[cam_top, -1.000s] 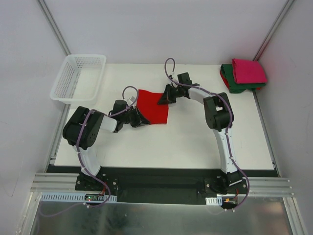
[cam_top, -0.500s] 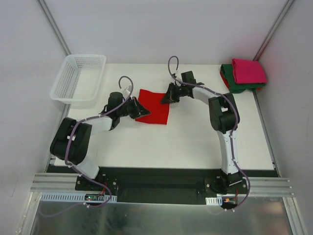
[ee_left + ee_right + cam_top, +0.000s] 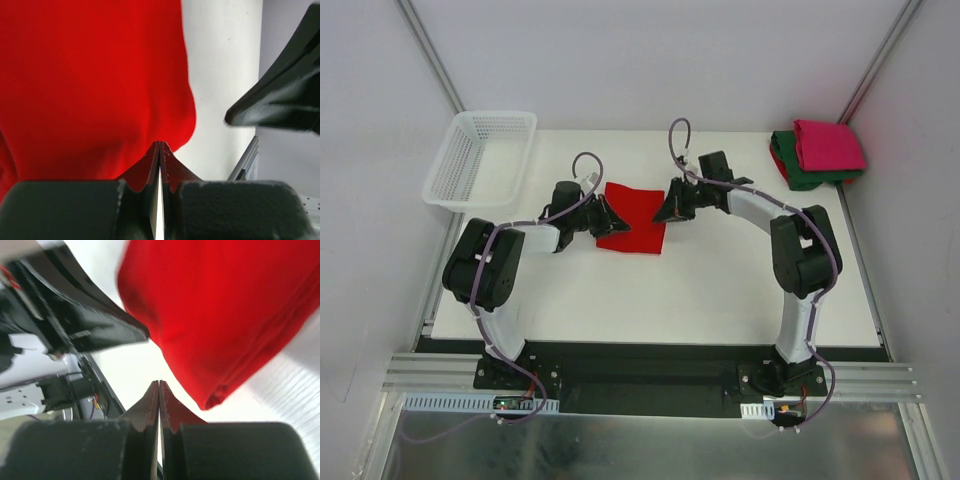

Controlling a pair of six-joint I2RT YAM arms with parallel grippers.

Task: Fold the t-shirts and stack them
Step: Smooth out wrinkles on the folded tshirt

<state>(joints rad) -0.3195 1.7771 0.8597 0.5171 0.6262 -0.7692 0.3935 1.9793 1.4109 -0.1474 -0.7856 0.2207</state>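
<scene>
Left pincer (image 3: 607, 214) closed, tips above the middle of the red shirt (image 3: 634, 218). Its wrist view shows no cloth between the jaws, so I read a hover over the shirt, not a grip. Right pincer (image 3: 667, 209) closed too, at the shirt's 3 o'clock edge. Its wrist view shows a strip of desk (image 3: 720, 290) between the tips and the folded hem: just beside, not touching. Neither holds anything.

Red shirt lies flat mid-desk, already folded to a small rectangle, with a layered fold showing on the right pincer's side. The pincers come at it from opposite sides. My guess is they were squaring the fold, or are setting up to take two edges for the carry to the stack. The jaws would have to open first for any lift.

Arms reach in from 6 o'clock, elbows splayed, forearms converging on the shirt.

Farther out, from the shirt:
- White basket (image 3: 450, 178) at 10 o'clock, far left corner, looks empty, well apart.
- Pink shirt (image 3: 828, 143) on top of green shirt (image 3: 805, 180) at 2 o'clock, far right corner, both folded, right at the desk's edge.

In the way: nothing lies on the desk between the red shirt and the stack. Only the right arm's own forearm crosses that line, so that is what to mind. Risk, as I judge it, is the fold slipping open if the shirt is carried by one edge.
</scene>
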